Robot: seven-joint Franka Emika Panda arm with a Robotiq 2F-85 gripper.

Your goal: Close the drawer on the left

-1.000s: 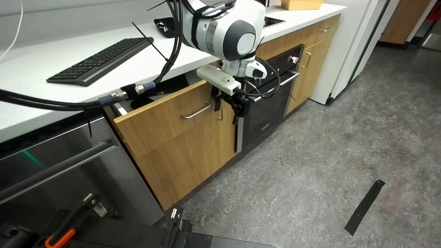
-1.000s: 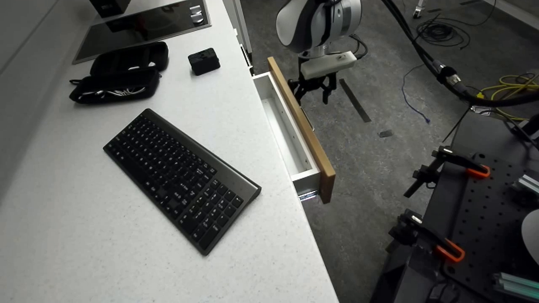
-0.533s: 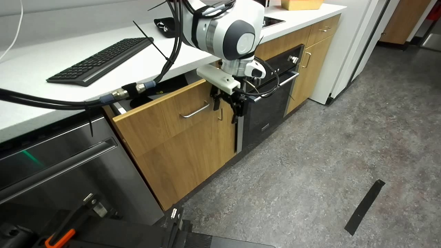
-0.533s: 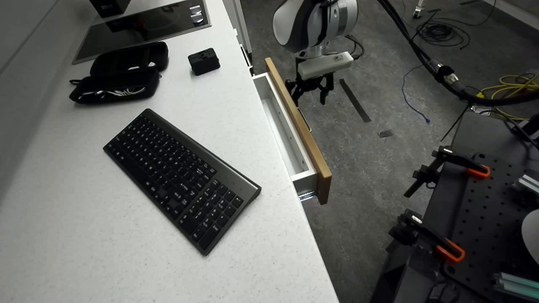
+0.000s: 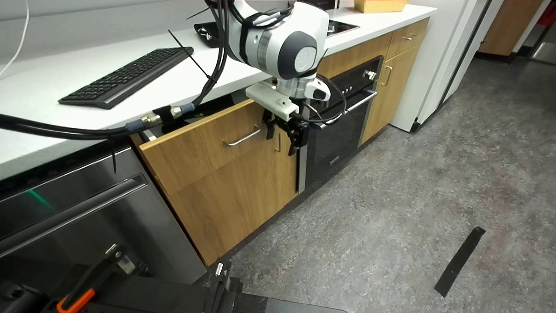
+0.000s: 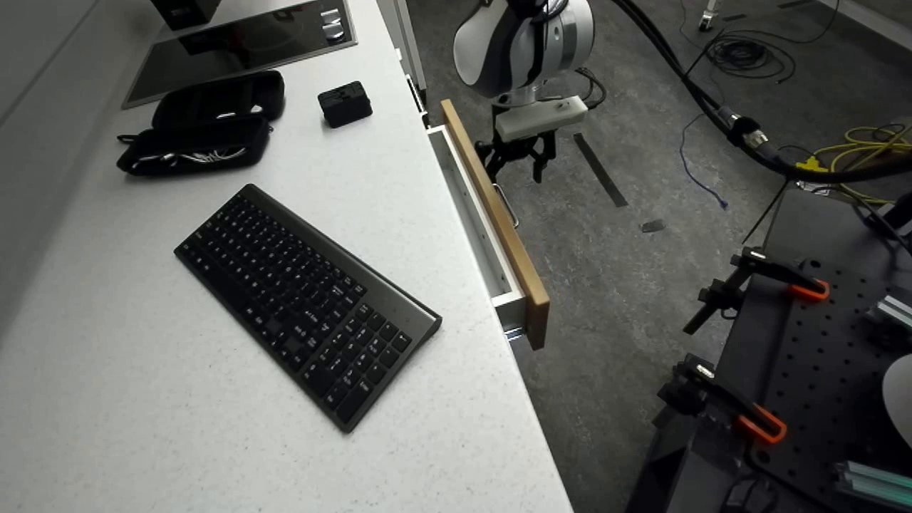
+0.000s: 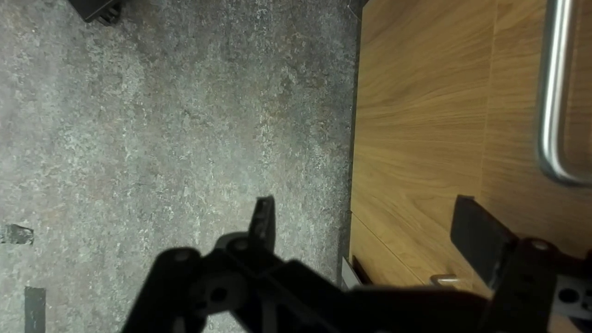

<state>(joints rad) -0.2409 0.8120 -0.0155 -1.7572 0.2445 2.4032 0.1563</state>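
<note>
you're likely doing the closing push, gripper [image 7: 365, 200] sitting spread wide and empty beside the part-out drawer [image 5: 200, 153], and needing straight inward pressure till flush.

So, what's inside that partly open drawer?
White inner walls show in the drawer. In an exterior view a dark shape also seems to lie inside, too unclear to name. The countertop covers the back from above; cables and the drawer front hide more there.
</note>
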